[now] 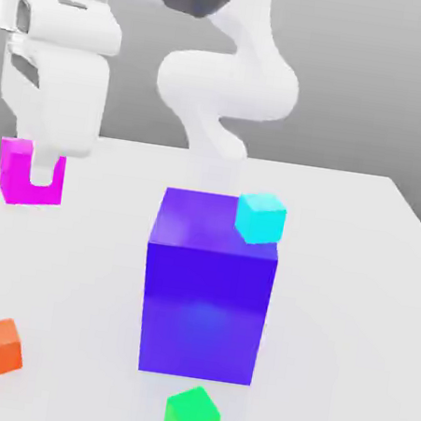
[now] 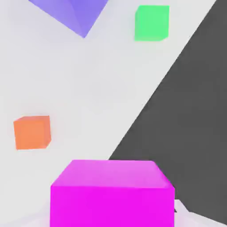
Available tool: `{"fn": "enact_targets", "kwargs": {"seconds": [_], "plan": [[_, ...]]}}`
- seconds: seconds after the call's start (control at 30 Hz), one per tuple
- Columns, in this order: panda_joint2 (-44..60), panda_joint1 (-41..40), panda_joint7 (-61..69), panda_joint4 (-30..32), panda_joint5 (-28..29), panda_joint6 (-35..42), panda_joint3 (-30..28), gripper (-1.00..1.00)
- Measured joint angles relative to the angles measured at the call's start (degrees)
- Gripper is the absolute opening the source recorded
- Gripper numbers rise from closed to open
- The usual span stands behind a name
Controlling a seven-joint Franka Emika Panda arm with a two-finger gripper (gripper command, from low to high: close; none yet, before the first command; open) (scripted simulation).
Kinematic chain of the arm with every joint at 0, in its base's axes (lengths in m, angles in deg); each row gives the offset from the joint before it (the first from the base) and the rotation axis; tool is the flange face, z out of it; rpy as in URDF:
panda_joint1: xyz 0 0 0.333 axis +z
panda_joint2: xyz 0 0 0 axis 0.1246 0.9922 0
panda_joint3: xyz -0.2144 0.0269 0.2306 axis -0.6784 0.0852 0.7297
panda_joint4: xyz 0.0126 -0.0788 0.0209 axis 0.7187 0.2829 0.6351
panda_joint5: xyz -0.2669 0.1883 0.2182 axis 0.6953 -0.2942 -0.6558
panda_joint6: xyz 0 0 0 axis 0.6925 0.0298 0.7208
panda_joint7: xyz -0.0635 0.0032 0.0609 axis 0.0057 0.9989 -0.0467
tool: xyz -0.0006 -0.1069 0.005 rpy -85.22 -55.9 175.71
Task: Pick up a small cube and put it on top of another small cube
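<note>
Straddling the magenta cube point(image 1: 31, 175), the gripper point(image 1: 43, 170) has its 2 white fingers down over the cube's faces, and in the exterior view the cube shows between and on either side of them; the fingers appear to be pinching it, though whether they press firmly is a judgement, since the contact faces are hidden. The cube is held well above the white table point(image 1: 352, 300), on the exterior view's left. So the task looks early: the grasp and the lift are made, while the carry and the placing are left. The green cube point(image 1: 192, 417) lies well apart from the gripper, in front of the big blue-purple block point(image 1: 207, 289) in the exterior view, with nothing on top of it. The exterior view gives what the hand view lacks: the arm, the fingers around the cube, and a cyan cube point(image 1: 260, 218) resting on the block's upper corner. The hand view gives the closer look: the magenta cube point(image 2: 111, 193) right under the camera, the green cube point(image 2: 152, 23) ahead, an orange cube point(image 2: 32, 132) off to 1 side, a corner of the block point(image 2: 73, 15), and the table's edge against dark floor.
</note>
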Motion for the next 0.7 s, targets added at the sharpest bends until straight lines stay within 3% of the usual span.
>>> {"fn": "enact_targets", "kwargs": {"seconds": [0.23, 0.43, 0.5, 0.63, 0.67, 0.7], "plan": [[5.62, 5.54, 28.30, 4.40, -3.79, -6.44, -0.84, -1.00], [13.51, 11.76, 52.08, 7.88, -8.94, -13.93, 1.90, -1.00], [16.49, 13.71, 59.69, 8.93, -10.84, -16.71, 3.74, -1.00], [24.83, 4.17, 63.59, 9.08, -11.97, -24.81, 14.30, -1.00], [26.79, 2.93, 63.73, 8.99, -12.01, -26.67, 15.62, 1.00], [26.79, 2.93, 63.73, 8.99, -12.01, -26.67, 15.62, 1.00]]}}
